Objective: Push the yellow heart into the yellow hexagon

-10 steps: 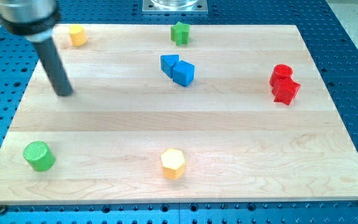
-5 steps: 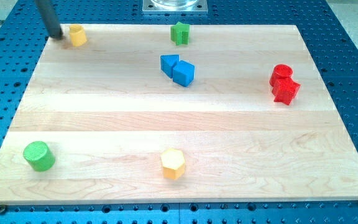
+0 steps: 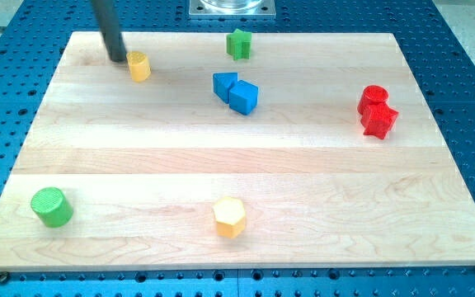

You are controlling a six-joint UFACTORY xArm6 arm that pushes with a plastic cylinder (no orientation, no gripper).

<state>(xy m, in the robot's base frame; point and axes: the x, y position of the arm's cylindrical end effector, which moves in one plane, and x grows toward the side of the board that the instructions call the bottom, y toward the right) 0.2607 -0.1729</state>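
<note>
From where the one camera looks, my tip point(image 3: 117, 58) sits near the board's top-left corner, just to the left of the yellow heart point(image 3: 139, 66) — touching it or nearly so, hard to say. There is no claw to open or close, only the dark rod. The yellow hexagon point(image 3: 230, 217) lies well apart, near the view's bottom centre. A green star point(image 3: 238, 44) stands at the top edge, two blue blocks point(image 3: 236, 91) touch below it, two red blocks point(image 3: 376, 110) huddle at the right, and a green cylinder point(image 3: 52, 206) sits bottom-left on the wooden board point(image 3: 303, 173).
</note>
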